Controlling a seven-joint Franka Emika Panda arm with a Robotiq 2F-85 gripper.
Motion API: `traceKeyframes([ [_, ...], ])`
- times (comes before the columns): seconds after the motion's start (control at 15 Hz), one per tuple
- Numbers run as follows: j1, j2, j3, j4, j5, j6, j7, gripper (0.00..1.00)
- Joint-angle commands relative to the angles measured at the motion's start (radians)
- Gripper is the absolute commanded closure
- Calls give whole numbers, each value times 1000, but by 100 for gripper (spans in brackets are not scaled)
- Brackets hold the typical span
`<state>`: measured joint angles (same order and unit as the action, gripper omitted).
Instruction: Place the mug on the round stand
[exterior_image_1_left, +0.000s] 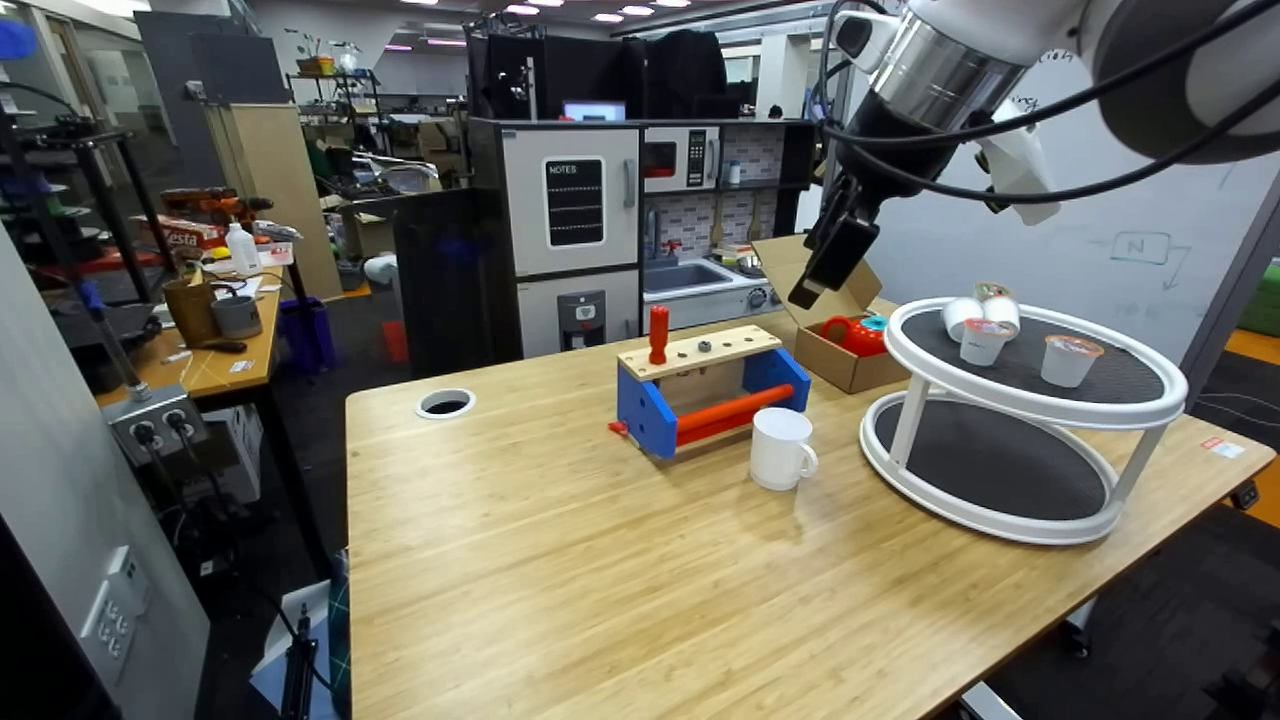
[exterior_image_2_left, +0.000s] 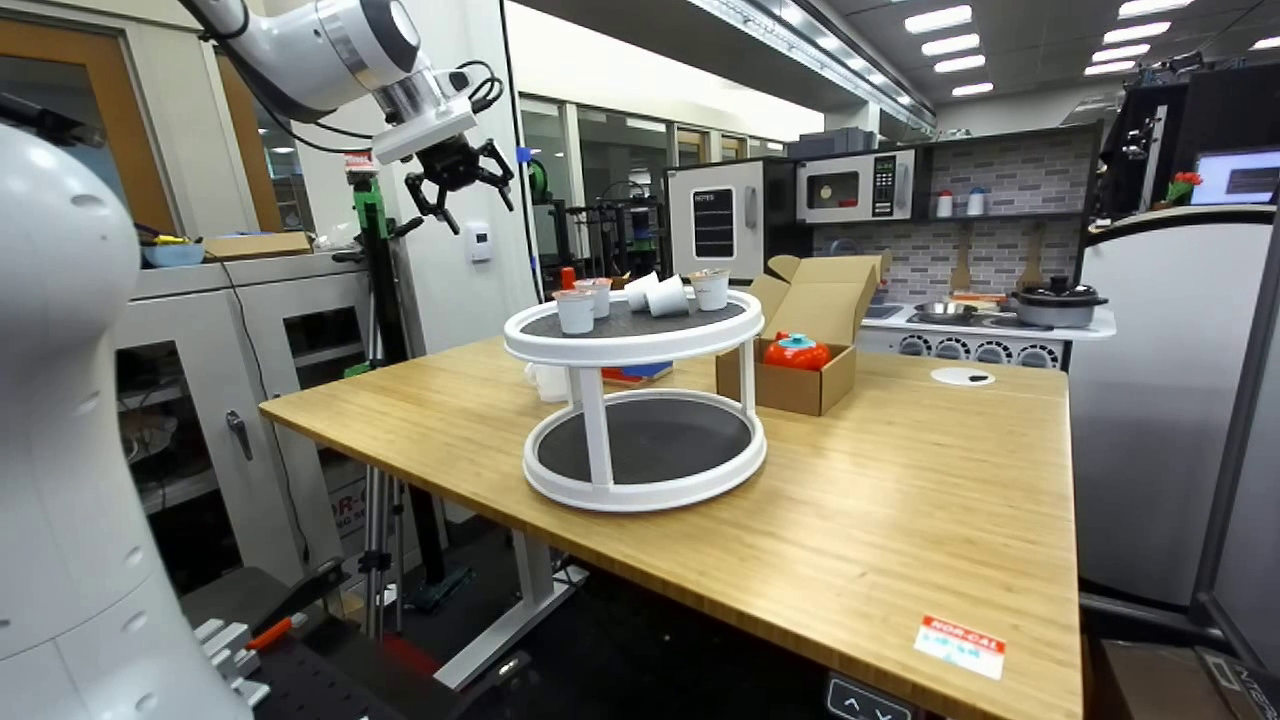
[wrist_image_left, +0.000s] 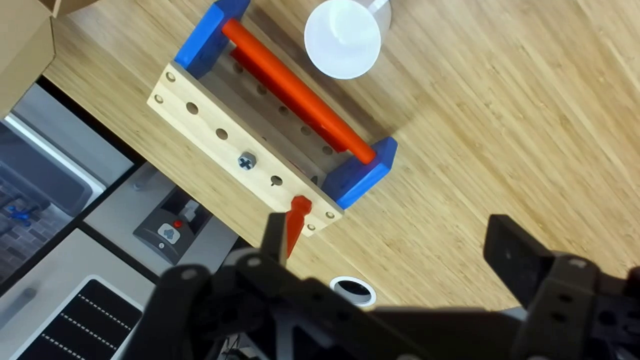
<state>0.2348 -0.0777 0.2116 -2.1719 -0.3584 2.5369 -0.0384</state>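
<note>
The place is a robotics lab: a robot arm (exterior_image_2_left: 80, 450) stands at a wooden table (exterior_image_1_left: 560, 590), a whiteboard (exterior_image_1_left: 1130, 215) bears a drawn diagram (exterior_image_1_left: 1141, 249), a play kitchen (exterior_image_1_left: 615, 255) has a microwave (exterior_image_1_left: 680, 158), and a cluttered workbench (exterior_image_1_left: 200, 372) holds what may be a blurred power drill (exterior_image_1_left: 205, 203).

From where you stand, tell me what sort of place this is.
Likely a robotics lab: it has a white jointed robot arm, a boxy grey toy-like fridge and a wide whiteboard with marker diagrams.
</note>
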Motion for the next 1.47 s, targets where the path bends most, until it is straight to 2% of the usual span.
traceKeyframes([
  [0.0,-24,2,6,-18,-62,126,57,0],
  [0.13,-34,17,10,-22,-126,244,125,0],
  [0.33,-48,55,-1,0,-327,346,334,0],
  [0.53,-66,84,-18,40,-546,352,596,0],
  [0.67,-64,107,-25,71,-653,330,762,0],
  [0.8,-53,130,-24,91,-717,319,865,0],
  [0.87,-47,141,-22,94,-729,320,890,0],
  [0.93,-53,114,-24,60,-682,331,829,0],
  [1.4,-48,135,-22,77,-695,330,864,0],
])
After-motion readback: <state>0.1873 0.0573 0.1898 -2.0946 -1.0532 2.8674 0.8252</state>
